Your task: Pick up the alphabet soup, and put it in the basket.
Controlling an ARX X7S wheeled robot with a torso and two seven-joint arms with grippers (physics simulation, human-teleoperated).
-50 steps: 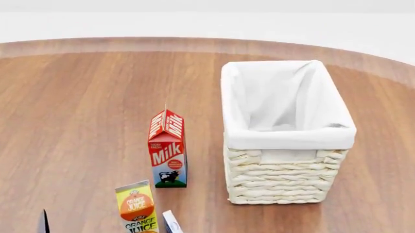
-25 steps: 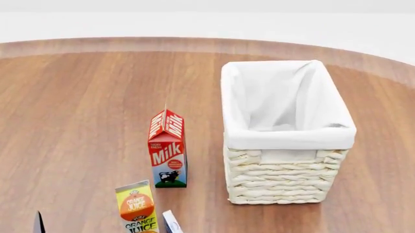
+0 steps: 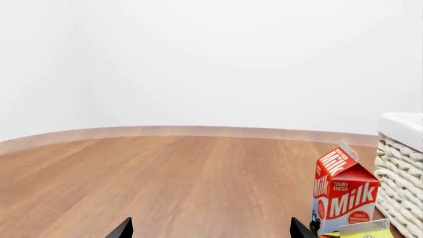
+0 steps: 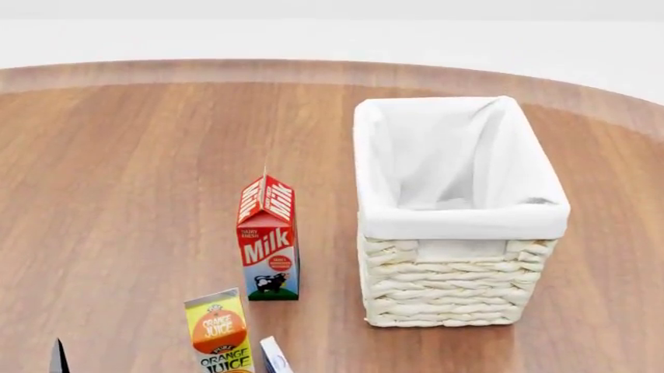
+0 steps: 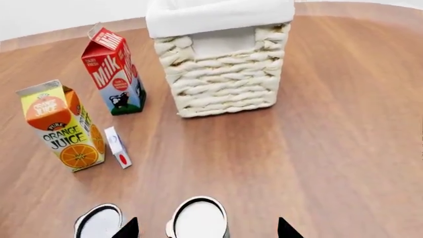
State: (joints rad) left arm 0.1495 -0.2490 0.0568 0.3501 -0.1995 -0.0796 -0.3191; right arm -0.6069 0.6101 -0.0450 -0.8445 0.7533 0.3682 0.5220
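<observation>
In the right wrist view two cans stand below the camera and only their silver-white lids show. One lid lies between the fingertips of my open right gripper. The other lid lies just outside one fingertip. Their labels are hidden, so I cannot tell which one is the alphabet soup. The cream wicker basket with white cloth lining stands at the right of the head view, and also shows in the right wrist view. My left gripper is open and empty over bare wood. One of its dark fingertips shows at the head view's bottom left.
A red milk carton stands left of the basket. An orange juice carton and a small white box stand nearer me. All sit on a round wooden table.
The dark fingertip at the bottom left of the head view has slid a little left and lower. Nothing else has moved.
</observation>
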